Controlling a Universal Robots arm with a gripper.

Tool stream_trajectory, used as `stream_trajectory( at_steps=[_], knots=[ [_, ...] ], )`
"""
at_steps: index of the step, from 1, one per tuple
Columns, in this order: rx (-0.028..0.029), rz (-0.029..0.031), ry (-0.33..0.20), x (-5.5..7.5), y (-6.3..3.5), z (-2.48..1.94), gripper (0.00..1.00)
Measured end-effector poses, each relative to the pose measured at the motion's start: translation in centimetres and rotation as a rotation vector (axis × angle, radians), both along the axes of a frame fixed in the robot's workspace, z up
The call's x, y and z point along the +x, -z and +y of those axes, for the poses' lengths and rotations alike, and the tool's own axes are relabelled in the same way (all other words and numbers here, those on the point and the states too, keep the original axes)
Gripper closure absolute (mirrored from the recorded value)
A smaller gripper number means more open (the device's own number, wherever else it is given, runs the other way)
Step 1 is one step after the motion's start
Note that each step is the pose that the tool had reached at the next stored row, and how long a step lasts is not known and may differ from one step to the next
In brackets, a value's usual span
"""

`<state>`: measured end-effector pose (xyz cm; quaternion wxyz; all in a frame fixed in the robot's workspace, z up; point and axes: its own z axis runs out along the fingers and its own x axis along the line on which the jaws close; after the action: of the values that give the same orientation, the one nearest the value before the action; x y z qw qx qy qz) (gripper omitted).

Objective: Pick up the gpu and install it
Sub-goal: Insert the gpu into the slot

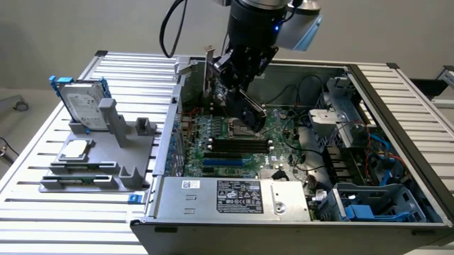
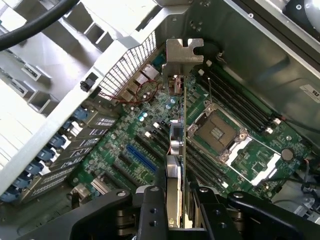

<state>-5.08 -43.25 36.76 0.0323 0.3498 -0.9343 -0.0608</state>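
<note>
Jaws clamp the gpu (image 2: 175,142) edge-on — arm (image 1: 252,24) upright over the motherboard (image 2: 135,131).

Quick count: one gpu (image 2: 176,142), one gripper (image 2: 176,202), one hard drive (image 1: 84,106), one CPU chip (image 1: 76,150), one open PC case (image 1: 284,236).

legible text: none | power supply label (image 1: 240,195): print too small to read | case sticker (image 2: 312,92): cut off

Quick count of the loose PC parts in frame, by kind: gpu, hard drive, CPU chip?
gpu: 1, held in the gripper over the motherboard
hard drive: 1, upright in the grey rack
CPU chip: 1, flat on the rack
Total: 3
</note>
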Motion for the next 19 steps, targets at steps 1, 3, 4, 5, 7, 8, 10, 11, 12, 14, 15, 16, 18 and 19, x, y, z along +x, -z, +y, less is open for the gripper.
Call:
stream_trajectory(
  at_steps=[1, 3, 4, 5, 7, 8, 10, 11, 12, 14, 15, 16, 18, 19],
  knots=[
    [0.0, -0.0015, -0.015, 0.01, 0.0, -0.01, 0.74],
    [0.0, -0.0062, -0.047, 0.01, 0.0, -0.02, 0.74],
    [0.0, -0.0088, -0.061, 0.01, 0.0, -0.03, 0.74],
    [0.0002, -0.0116, -0.074, 0.0, 0.0, -0.03, 0.74],
    [0.0005, -0.017, -0.1, 0.01, 0.0, -0.05, 0.74],
    [0.0005, -0.0198, -0.115, 0.01, 0.0, -0.05, 0.74],
    [0.0005, -0.0251, -0.144, 0.01, 0.0, -0.07, 0.74],
    [0.0005, -0.0277, -0.159, 0.01, 0.0, -0.07, 0.74],
    [0.0005, -0.0303, -0.173, 0.01, 0.0, -0.08, 0.74],
    [0.0006, -0.0346, -0.203, 0.01, 0.0, -0.09, 0.74],
    [0.0007, -0.0363, -0.218, 0.01, 0.0, -0.1, 0.74],
    [0.0008, -0.0379, -0.233, 0.01, 0.0, -0.11, 0.74],
    [0.0011, -0.0408, -0.263, 0.01, 0.0, -0.12, 0.74],
    [0.0012, -0.0421, -0.278, 0.01, 0.0, -0.12, 0.74]
  ],
)
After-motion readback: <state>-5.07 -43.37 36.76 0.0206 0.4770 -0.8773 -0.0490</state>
